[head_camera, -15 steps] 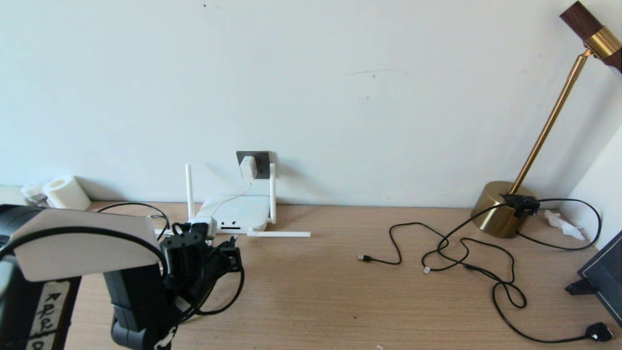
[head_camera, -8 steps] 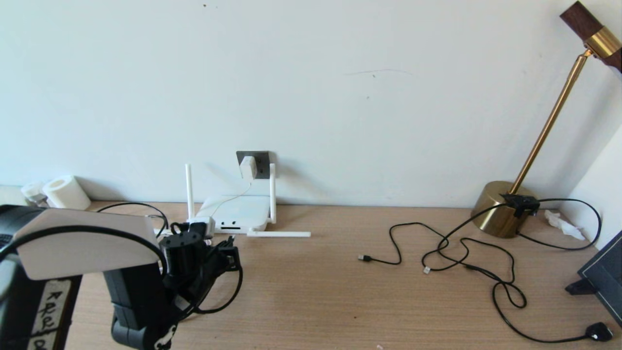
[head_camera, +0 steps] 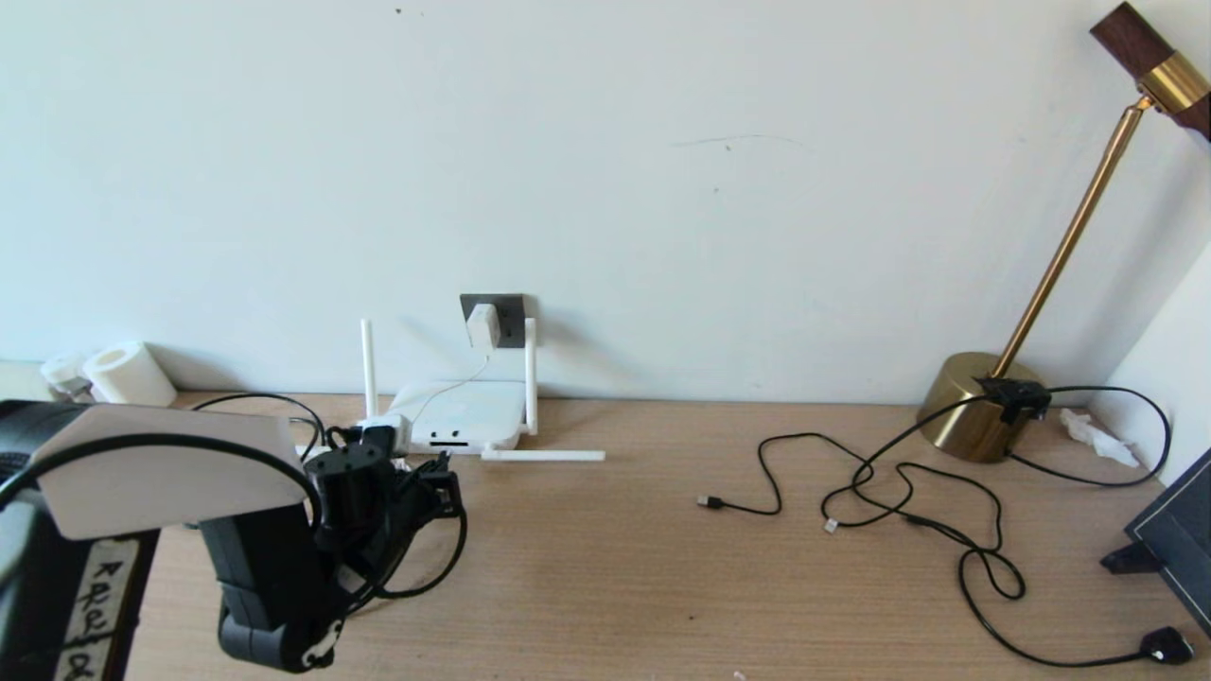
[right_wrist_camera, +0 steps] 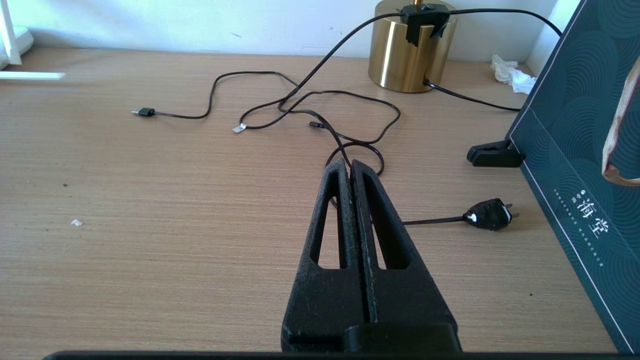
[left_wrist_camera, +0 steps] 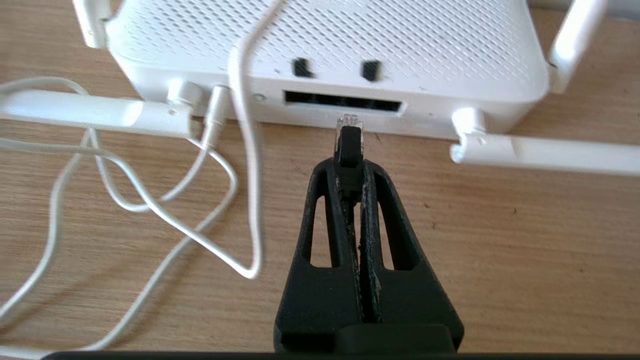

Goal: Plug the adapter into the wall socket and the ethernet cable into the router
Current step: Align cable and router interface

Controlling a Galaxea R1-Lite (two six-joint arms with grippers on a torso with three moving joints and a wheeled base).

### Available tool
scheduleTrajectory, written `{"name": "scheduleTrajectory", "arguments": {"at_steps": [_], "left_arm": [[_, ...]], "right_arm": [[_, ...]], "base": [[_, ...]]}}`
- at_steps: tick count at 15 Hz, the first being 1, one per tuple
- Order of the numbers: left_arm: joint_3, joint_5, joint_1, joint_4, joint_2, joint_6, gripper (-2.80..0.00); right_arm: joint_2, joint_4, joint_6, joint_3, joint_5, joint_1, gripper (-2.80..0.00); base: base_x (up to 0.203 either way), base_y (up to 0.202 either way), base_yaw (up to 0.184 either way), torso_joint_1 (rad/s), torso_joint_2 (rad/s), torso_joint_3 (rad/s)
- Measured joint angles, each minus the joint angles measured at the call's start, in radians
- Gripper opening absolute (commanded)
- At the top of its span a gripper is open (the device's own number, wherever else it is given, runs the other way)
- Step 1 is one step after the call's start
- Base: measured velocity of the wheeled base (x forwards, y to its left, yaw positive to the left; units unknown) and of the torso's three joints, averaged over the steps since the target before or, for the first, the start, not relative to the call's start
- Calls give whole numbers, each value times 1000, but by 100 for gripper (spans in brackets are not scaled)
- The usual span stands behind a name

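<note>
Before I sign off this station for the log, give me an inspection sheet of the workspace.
Surface: wooden desk, a few small crumbs.
Job's things: adapter sits in the wall socket; router lies flat below it, with the row of ports facing the left gripper.
Grippers: left gripper shut on the ethernet cable, clear plug tip just short of the ports; right gripper shut, empty, over bare desk.
Cables: thin white cord looped beside the router; thin black cables sprawl at the right, ending in a loose black plug.
Clutter: paper roll, crumpled tissue.
Surroundings: white wall, brass lamp, dark green box.
</note>
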Motion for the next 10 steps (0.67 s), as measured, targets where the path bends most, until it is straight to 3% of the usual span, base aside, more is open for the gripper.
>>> {"name": "scheduleTrajectory", "arguments": {"at_steps": [10], "left_arm": [[-30,0,5,0,0,1,-280]], "right_arm": [[0,0,0,0,0,0,-280]], "base": [[0,0,0,0,0,0]]}}
